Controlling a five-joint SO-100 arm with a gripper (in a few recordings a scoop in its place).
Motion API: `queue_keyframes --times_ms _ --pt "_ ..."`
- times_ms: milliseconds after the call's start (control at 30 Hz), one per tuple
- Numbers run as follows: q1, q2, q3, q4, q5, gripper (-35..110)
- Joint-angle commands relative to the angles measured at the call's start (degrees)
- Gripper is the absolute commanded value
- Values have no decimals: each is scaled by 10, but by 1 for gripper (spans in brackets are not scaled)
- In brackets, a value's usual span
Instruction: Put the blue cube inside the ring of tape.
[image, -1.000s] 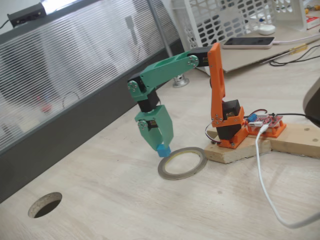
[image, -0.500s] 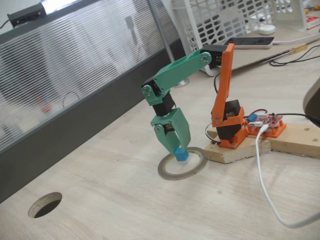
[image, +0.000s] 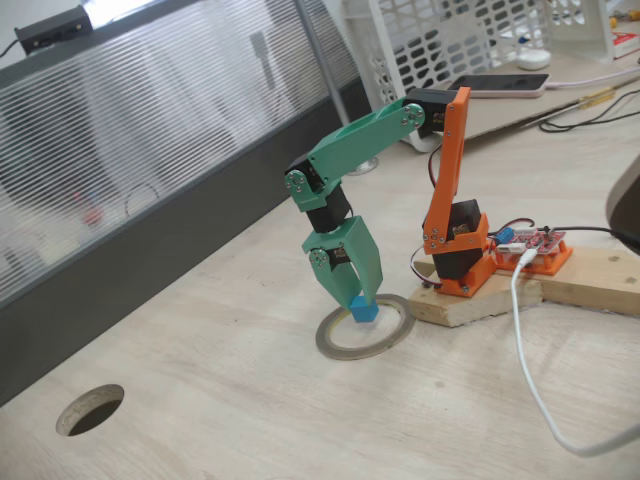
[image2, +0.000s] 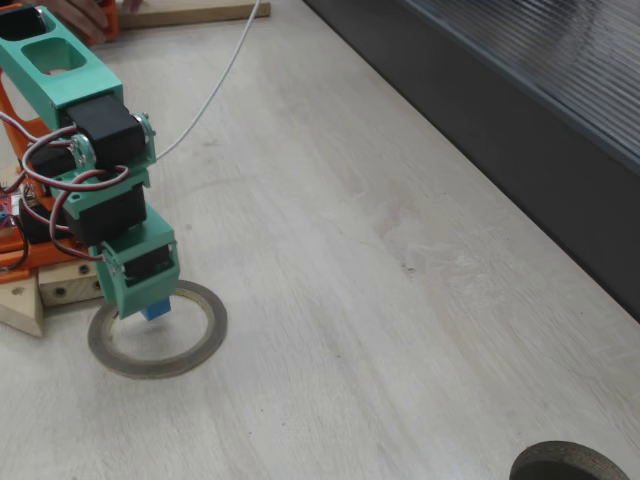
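The arm's green two-finger gripper (image: 360, 300) held its fingers clenched on the tiny sky-blue cube (image: 362, 310), poised over the hollow of the flat grey-olive ring of tape (image: 366, 327) on the pale wooden desk (image: 250, 420); the placing step seemingly called for lowering slightly and releasing

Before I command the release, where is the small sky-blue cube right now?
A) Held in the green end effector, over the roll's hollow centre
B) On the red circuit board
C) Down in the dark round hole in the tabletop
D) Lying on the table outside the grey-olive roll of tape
A: the green end effector is shut on the small sky-blue cube, and both fixed views place it over the hollow centre of the grey-olive roll of tape, not lying loose.
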Motion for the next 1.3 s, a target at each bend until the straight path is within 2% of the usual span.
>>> queue_keyframes --times_ms 0,900,1100,1267 --pt "4 19 6 13 4 13" --pt "9 12 9 15 0 15" --pt "9 11 9 22 -1 29" --pt "9 11 6 83 0 37"
